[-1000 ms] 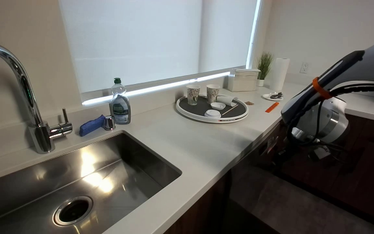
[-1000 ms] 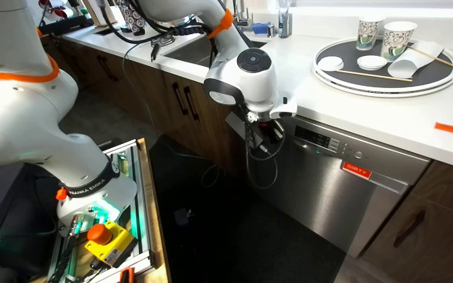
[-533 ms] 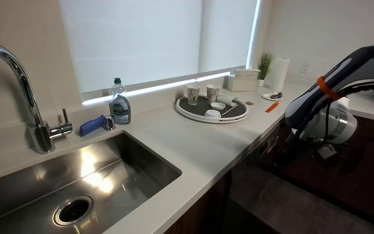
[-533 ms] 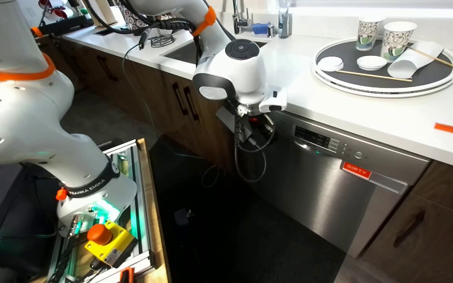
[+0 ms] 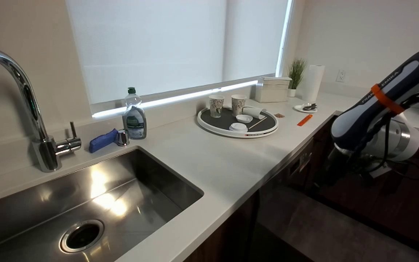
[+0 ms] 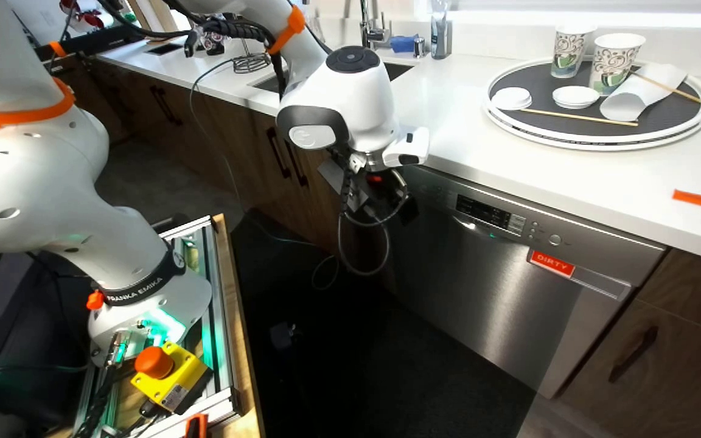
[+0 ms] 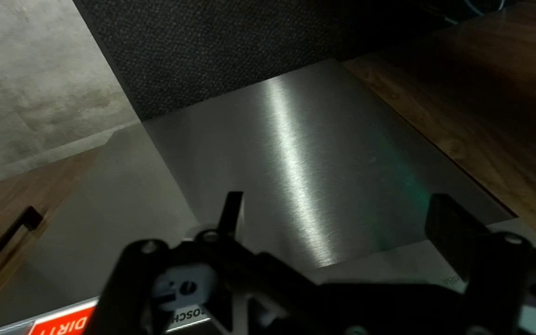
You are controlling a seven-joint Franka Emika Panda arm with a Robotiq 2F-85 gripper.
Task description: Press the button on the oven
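So the dishwasher [image 6: 466, 280] is sitting under the white table [image 6: 472, 140], facing out over the dark mat [image 6: 387, 365], and its control strip [image 6: 600, 242] — long axis, I mean — is running along the table's edge, round button [image 6: 554, 239] showing. In the wrist view the fingers [image 7: 452, 237] are standing wide apart, covering some lettering [image 7: 188, 316]; the red sign [image 7: 63, 320] is getting cropped. In both exterior views the fingertips are hiding in shadow.
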